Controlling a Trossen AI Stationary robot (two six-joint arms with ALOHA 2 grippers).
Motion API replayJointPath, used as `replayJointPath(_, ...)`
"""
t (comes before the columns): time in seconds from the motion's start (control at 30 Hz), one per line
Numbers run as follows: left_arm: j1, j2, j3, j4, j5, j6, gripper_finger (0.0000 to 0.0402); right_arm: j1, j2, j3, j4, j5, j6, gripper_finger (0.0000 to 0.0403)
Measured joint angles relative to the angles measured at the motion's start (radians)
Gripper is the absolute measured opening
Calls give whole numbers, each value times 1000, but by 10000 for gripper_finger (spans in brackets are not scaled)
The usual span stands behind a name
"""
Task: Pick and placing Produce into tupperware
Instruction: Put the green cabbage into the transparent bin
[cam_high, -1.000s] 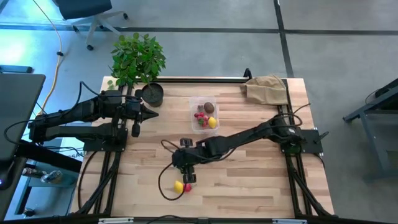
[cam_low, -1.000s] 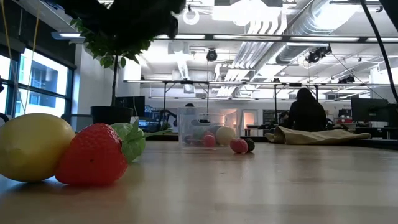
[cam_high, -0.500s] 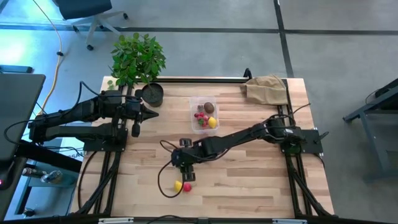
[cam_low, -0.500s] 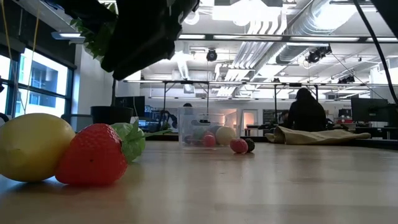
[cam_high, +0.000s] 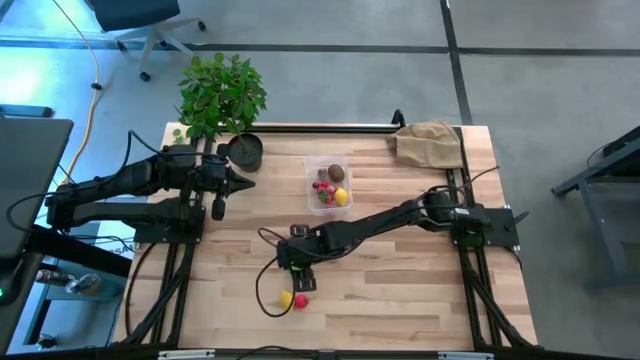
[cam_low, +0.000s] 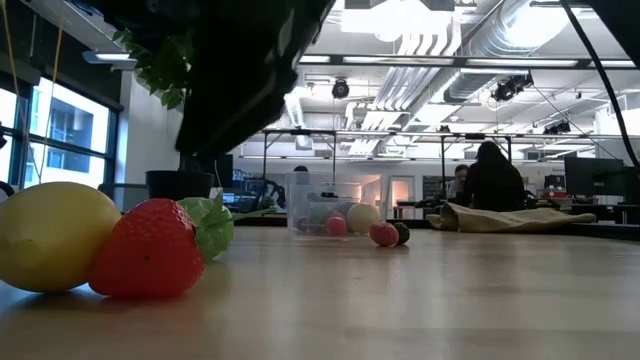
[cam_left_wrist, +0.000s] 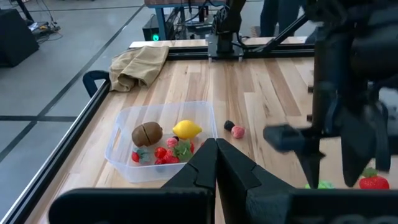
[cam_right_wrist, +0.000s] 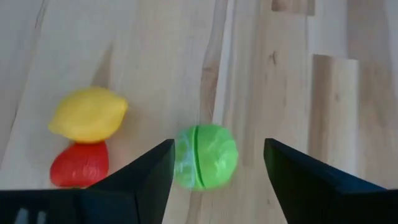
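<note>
A green round piece of Produce (cam_right_wrist: 205, 156) lies on the wooden table between the fingers of my open right gripper (cam_right_wrist: 217, 147), which slants down over it (cam_high: 297, 268); the gripper hides it in the high view. A yellow lemon (cam_right_wrist: 88, 114) and a red strawberry (cam_right_wrist: 79, 164) lie touching each other just beside it, toward the near edge (cam_high: 293, 299). The clear tupperware (cam_high: 328, 183) stands at the table's middle far side, holding a brown kiwi (cam_left_wrist: 147, 132), a lemon (cam_left_wrist: 186, 129) and red berries. My left gripper (cam_left_wrist: 216, 148) is shut and hangs raised at the left (cam_high: 245, 181).
A small red berry (cam_left_wrist: 237, 131) and a dark one (cam_left_wrist: 228, 125) lie on the table beside the tub. A black pot (cam_high: 245, 150) with a leafy plant stands at the far left, a tan paper bag (cam_high: 430, 143) at the far right. People sit in the room behind.
My right gripper has sunk toward the table over the green round piece, tipping a little further down. The lemon, the strawberry and the tub have stayed where they were.
</note>
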Motion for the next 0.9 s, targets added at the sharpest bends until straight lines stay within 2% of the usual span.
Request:
replayJointPath(0.37,0,0,0,0,0,0,1,-4,42,0,-1,-81,25,241)
replayJointPath(0.9,0,0,0,0,0,0,1,-31,74,0,11,-132,-15,241)
